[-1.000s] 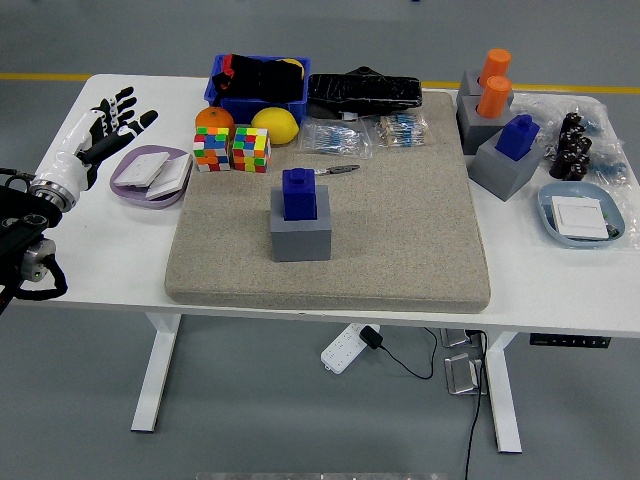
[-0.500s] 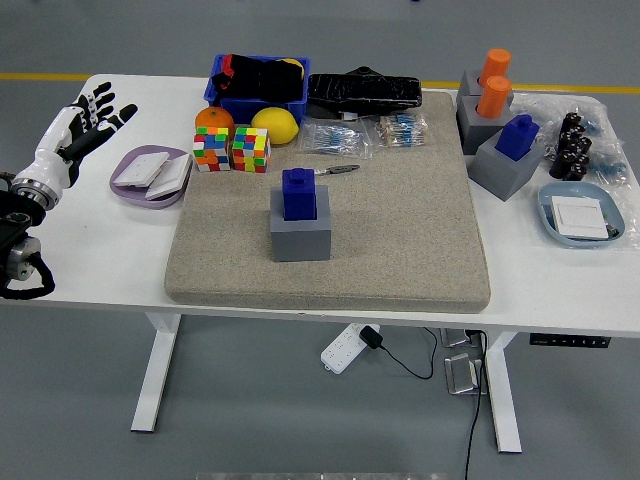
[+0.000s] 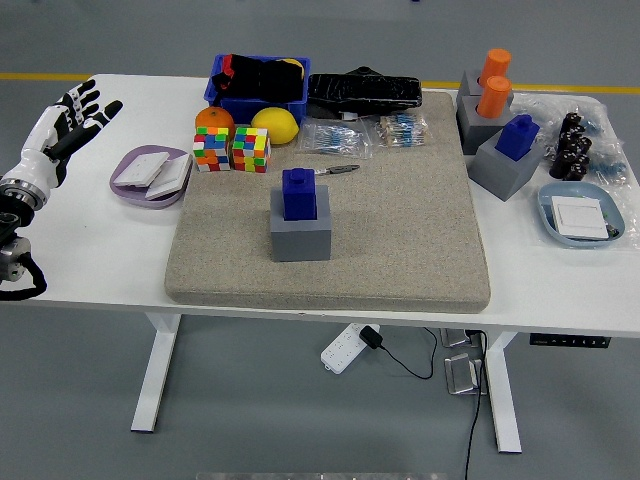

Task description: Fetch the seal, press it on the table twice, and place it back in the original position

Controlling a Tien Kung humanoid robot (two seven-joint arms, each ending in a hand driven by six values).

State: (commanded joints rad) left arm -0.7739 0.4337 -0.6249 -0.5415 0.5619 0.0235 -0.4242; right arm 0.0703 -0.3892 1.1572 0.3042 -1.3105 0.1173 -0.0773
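Observation:
A blue seal [image 3: 299, 192] stands upright in a grey block holder [image 3: 301, 228] in the middle of the beige felt mat [image 3: 400, 230]. My left hand [image 3: 72, 112] hovers over the table's far left edge, well away from the seal, with fingers spread and nothing in them. The right arm is out of sight.
A purple dish [image 3: 150, 174] with cards lies left of the mat. Two colour cubes [image 3: 232, 149], an orange [image 3: 213, 119], a lemon [image 3: 275, 124] and a blue bin [image 3: 258, 85] sit behind. At right stand a second blue seal [image 3: 516, 137], orange seals [image 3: 492, 83] and a blue dish [image 3: 582, 215].
My left hand has drawn back to the left, away from the purple dish and toward the table's edge. The seal and everything else stay put.

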